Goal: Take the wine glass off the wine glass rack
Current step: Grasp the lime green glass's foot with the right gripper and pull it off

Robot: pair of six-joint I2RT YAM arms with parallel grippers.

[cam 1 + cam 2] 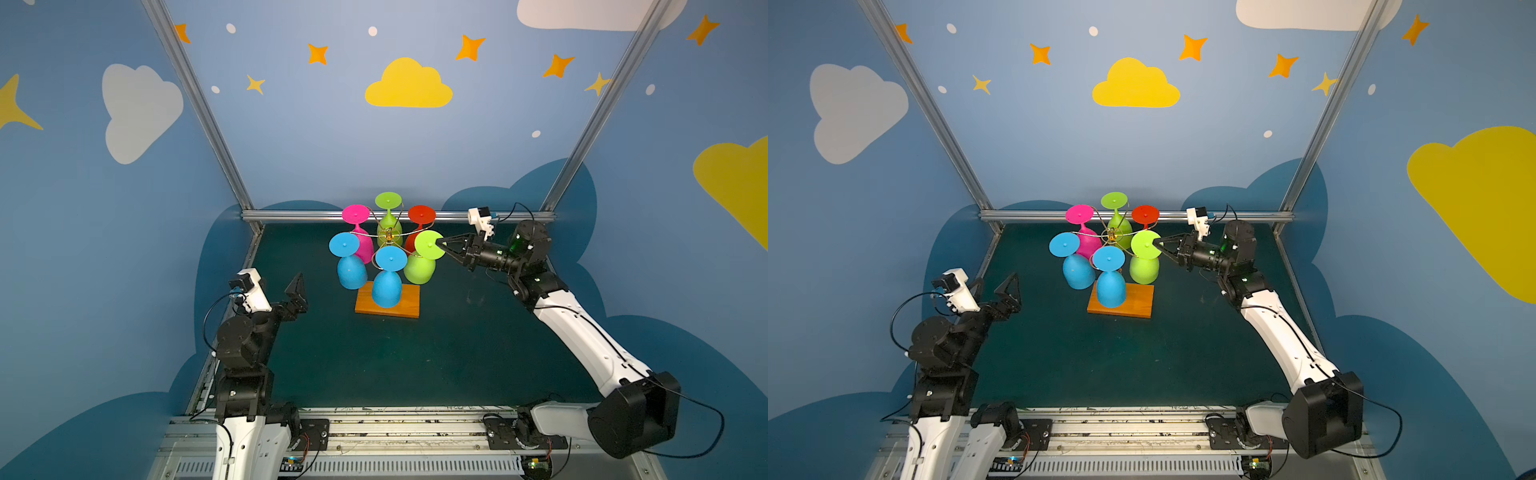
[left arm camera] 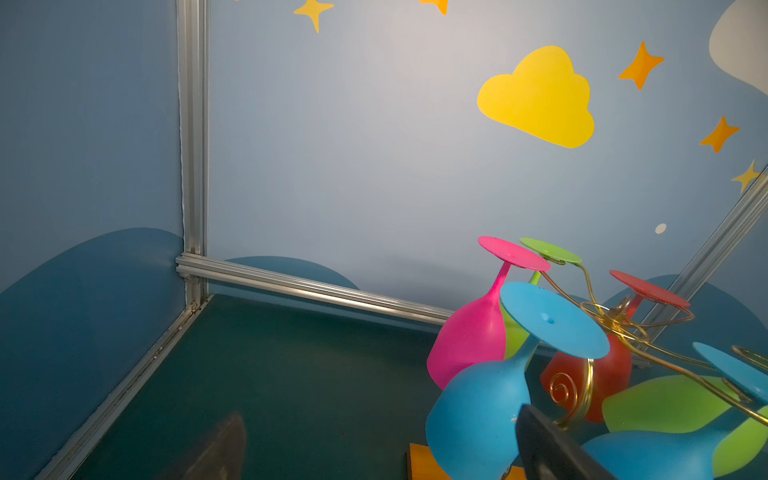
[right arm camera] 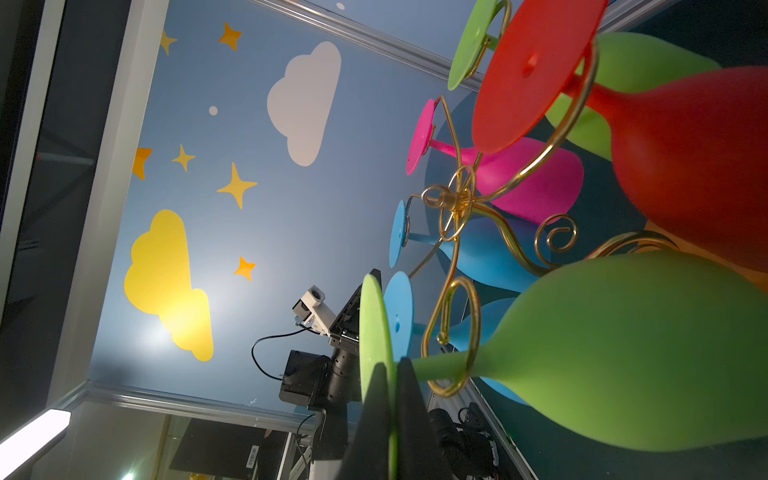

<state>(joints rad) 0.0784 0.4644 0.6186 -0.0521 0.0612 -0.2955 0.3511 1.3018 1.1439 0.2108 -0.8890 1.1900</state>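
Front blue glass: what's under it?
The wooden base of the wine glass rack; in both top views the front blue glass covers its middle.

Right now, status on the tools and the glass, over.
Right tool shut on foot disc of hanging lime-green wine glass. Left tool open, clear of gold wire rack. Stem inside wire curl; blue glass foot close beside.

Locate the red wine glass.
In both top views the red wine glass hangs upside down at the rack's back right, between the rear green glass and the front green glass held by the right gripper.
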